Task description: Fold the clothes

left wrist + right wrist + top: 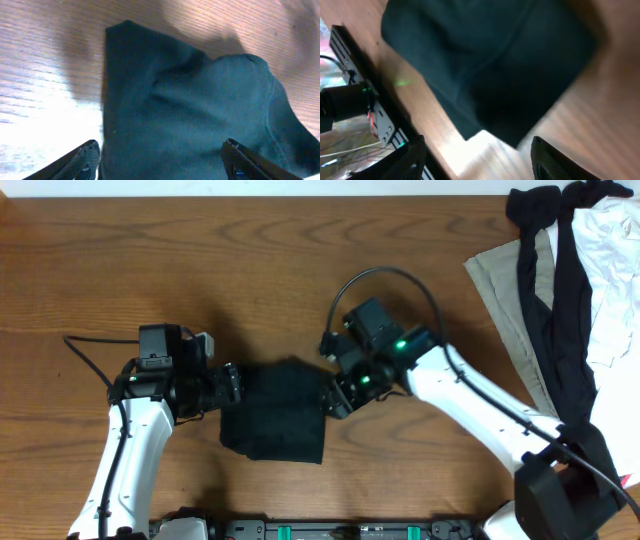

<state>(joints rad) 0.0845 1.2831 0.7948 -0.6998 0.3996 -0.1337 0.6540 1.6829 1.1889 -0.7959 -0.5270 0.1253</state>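
A dark green folded garment [275,413] lies on the wooden table near the front middle. It fills the left wrist view [190,110] and the upper part of the right wrist view [485,60]. My left gripper [232,385] is open at the garment's left edge, its fingers [160,160] spread wide over the cloth and empty. My right gripper [335,397] is open at the garment's right edge, its fingers [477,157] spread above bare wood and holding nothing.
A pile of unfolded clothes sits at the back right: beige cloth [510,290], black cloth [560,270] and white cloth [615,250]. A black rail [330,530] runs along the table's front edge, and it also shows in the right wrist view [365,75].
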